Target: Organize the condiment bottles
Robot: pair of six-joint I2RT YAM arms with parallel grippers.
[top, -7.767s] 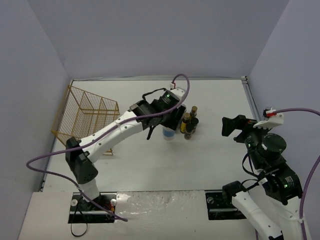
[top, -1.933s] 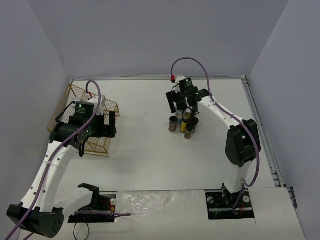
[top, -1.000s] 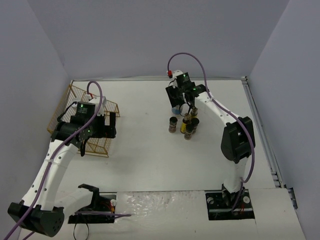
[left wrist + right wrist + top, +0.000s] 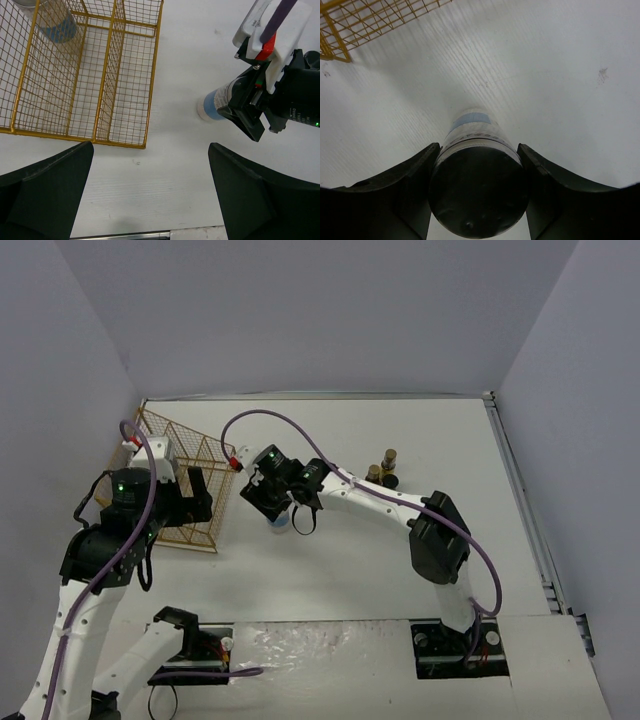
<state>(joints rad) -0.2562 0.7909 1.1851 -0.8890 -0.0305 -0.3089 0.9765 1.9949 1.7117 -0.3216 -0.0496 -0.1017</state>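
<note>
white bottle (image 4: 472,125) between right gripper (image 4: 479,170) jaws, clamped; left gripper (image 4: 150,195) spread wide

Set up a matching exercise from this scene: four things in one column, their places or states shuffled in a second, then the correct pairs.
Things:
1. left gripper
2. right gripper
3. gold wire rack
4. small dark-capped bottles

States:
A. shut on the white blue-labelled bottle
B. standing grouped on the table, clear of both grippers
C. open, holding nothing
D. has another blue-labelled bottle inside it

Pairs: 1-C, 2-A, 3-D, 4-B
</note>
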